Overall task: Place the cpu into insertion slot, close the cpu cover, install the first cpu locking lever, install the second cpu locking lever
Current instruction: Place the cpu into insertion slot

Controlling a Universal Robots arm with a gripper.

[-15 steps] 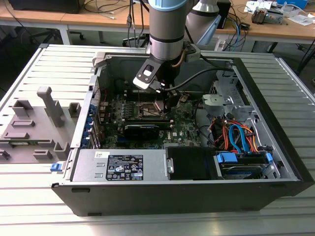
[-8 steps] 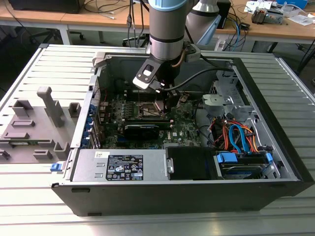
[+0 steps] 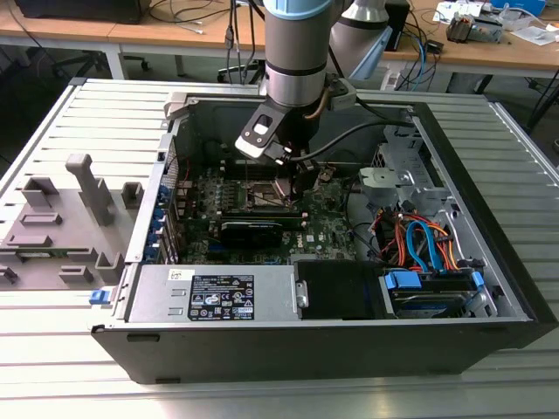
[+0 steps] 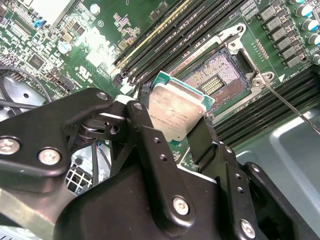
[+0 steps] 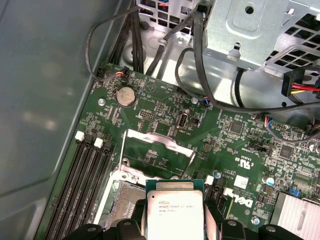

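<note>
The cpu [image 4: 177,110], a small square chip with a silvery top and green edge, is clamped by its sides in my gripper [image 4: 172,122], which is shut on it. It hangs tilted just above and beside the insertion slot [image 4: 220,75], whose pin field lies bare inside a silver rim. In the first wrist view the cpu [image 5: 174,210] sits between my black fingers [image 5: 212,217], with the cpu cover [image 5: 159,137] swung up open behind it and the slot [image 5: 122,192] below. A thin locking lever [image 4: 292,110] sticks out loose past the socket. In the exterior view my gripper [image 3: 293,188] is low over the motherboard.
The open computer case [image 3: 489,201] walls me in. Long black memory slots [image 4: 160,40] flank the socket. A black graphics card [image 3: 253,229], the power supply [image 3: 214,292], a drive cage [image 3: 410,166] and cable bundles [image 3: 419,240] crowd the case. A grey fixture [image 3: 61,218] stands outside.
</note>
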